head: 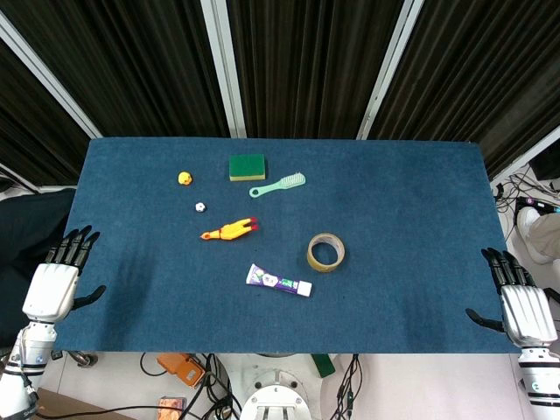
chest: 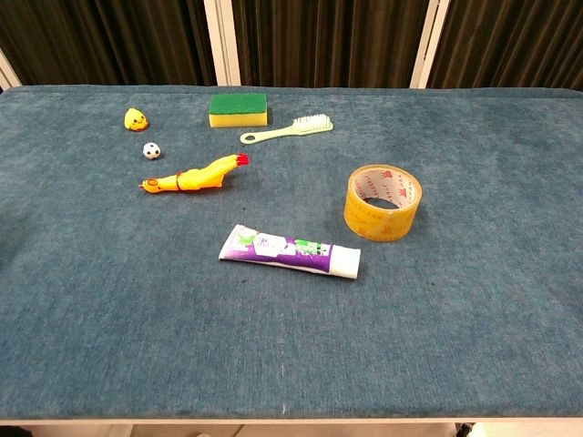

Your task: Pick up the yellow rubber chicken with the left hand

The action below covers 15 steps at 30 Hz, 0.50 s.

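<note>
Chicken (head: pixel 230 231) lying flat mid-surface (head: pixel 402 201), long axis roughly left-right, up and rightward from left hand (head: pixel 58 282), nearer than right hand (head: pixel 521 304); both with fingers apart, holding nothing.

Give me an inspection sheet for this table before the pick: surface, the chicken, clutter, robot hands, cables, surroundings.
Surface: blue cloth table, flat.
Job's thing: chicken lying flat left of centre, touching nothing.
Clutter: sponge, brush, duck and ball behind the chicken; tape to its right; tube in front.
Robot hands: left robot hand at the table's left edge, fingers apart, holding nothing; right robot hand at the right edge, likewise. Both appear only in the head view.
Cables: cables on the floor under the near edge, more at far right.
Surroundings: dark curtains with white posts behind.
</note>
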### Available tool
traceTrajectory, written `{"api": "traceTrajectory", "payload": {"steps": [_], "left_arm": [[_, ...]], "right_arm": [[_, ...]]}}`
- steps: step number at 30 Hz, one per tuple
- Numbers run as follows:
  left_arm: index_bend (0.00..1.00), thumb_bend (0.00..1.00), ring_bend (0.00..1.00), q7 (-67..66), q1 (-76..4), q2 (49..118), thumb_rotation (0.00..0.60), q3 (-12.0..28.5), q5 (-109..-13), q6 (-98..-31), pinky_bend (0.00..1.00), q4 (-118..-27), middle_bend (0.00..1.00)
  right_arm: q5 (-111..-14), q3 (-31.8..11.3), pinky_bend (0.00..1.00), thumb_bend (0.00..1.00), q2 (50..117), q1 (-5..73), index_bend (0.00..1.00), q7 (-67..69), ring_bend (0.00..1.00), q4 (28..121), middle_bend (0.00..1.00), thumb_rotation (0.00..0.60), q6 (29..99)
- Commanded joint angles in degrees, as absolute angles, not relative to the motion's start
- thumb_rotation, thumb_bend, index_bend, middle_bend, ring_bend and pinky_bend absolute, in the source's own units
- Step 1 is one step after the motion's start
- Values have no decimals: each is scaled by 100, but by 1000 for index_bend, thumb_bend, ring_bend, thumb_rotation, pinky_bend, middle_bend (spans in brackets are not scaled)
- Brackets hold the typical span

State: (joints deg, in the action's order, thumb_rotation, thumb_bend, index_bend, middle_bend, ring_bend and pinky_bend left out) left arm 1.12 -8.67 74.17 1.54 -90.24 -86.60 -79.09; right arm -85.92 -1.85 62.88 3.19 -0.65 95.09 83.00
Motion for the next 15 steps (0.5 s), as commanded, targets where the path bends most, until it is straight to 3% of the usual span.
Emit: {"api": "traceTrajectory", "payload": {"steps": [1,15], "left_arm": [[57,147,0,113,-864,7413,600,154,-9019,-8658,132,-7912,0],[57,147,0,167,-904,7426,600,99,-9042,-8533,132,-7958,0]], "right_arm": [[-8592,-184,220,213,6289,319,46,-64,96,9510,125,600,8299],[-8587,-184,220,213,6282,318,46,-46,96,9520,125,600,8295]]}}
